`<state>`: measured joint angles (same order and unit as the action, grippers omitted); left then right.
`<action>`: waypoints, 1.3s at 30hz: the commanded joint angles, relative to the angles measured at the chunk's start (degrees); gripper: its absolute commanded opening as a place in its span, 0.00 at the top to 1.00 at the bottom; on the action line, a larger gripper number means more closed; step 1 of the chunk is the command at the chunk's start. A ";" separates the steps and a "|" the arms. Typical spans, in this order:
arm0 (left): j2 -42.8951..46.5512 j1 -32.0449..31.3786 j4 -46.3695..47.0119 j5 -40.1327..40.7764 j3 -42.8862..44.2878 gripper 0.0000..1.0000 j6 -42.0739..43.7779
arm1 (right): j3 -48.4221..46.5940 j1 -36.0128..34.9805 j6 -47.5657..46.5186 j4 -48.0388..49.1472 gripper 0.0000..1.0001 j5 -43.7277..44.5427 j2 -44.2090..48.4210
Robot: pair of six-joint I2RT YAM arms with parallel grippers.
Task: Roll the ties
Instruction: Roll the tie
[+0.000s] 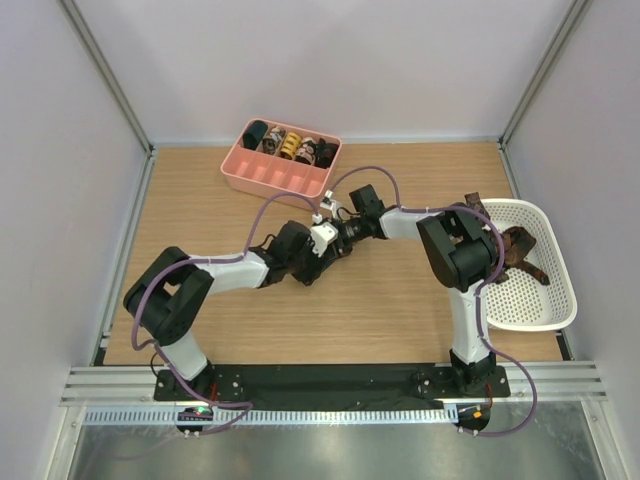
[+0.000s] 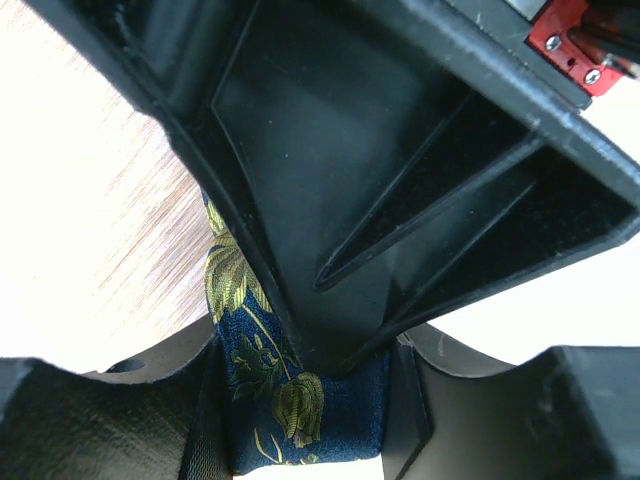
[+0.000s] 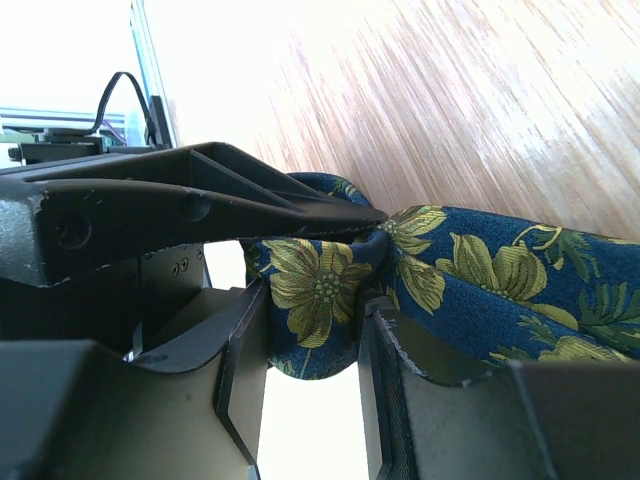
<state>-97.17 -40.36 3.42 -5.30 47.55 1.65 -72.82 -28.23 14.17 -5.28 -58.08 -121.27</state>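
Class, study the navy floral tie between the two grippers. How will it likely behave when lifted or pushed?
Probably floppy: the navy tie bunches and folds where the right gripper pinches it. Likely light, being thin fabric.

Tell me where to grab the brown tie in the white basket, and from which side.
Probably pinch the brown tie at its end nearest the middle of the white basket, coming from above: the rim walls it in, and the right arm covers its other part.
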 commanded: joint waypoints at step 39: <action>-12.08 -0.95 -13.79 -4.54 9.23 0.71 -3.76 | 10.33 10.30 22.48 20.57 0.44 6.67 8.24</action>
<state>-105.34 -40.51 -0.56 -8.58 58.46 -0.71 -62.39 -20.01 33.28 9.85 -52.64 -116.84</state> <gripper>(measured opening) 0.434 0.567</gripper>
